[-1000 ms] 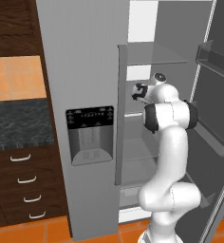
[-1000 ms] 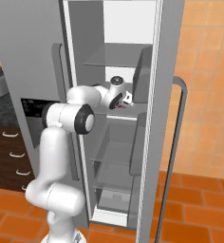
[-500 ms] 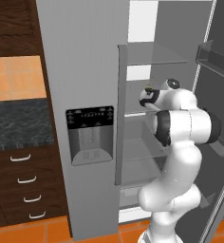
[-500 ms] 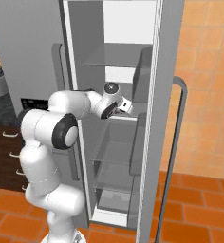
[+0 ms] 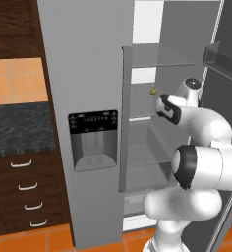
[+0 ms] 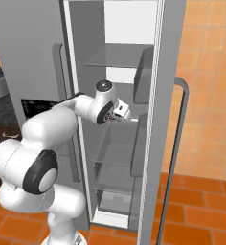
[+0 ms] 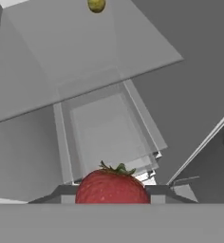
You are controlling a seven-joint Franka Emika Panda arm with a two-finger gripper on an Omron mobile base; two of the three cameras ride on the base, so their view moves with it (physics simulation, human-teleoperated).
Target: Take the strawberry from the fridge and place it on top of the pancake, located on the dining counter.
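The strawberry sits between the two tips of my end effector; in the hand view I see its red body and green leaves right at the bottom, with a dark finger tip on each side, so I judge the end effector is clamped on the strawberry. In the right base view a small red spot shows at the end effector, which is inside the open right compartment of the fridge, above the middle shelf and near its front edge. A small yellowish ball lies further back on the middle shelf, apart from my hand; I leave it alone.

So, as I judge it, the picking part is done: the berry is in the grip and off the shelf. What is left is the bigger part: to pull the arm out of the fridge, drive the base to the dining counter, and put the berry on top of the pancake
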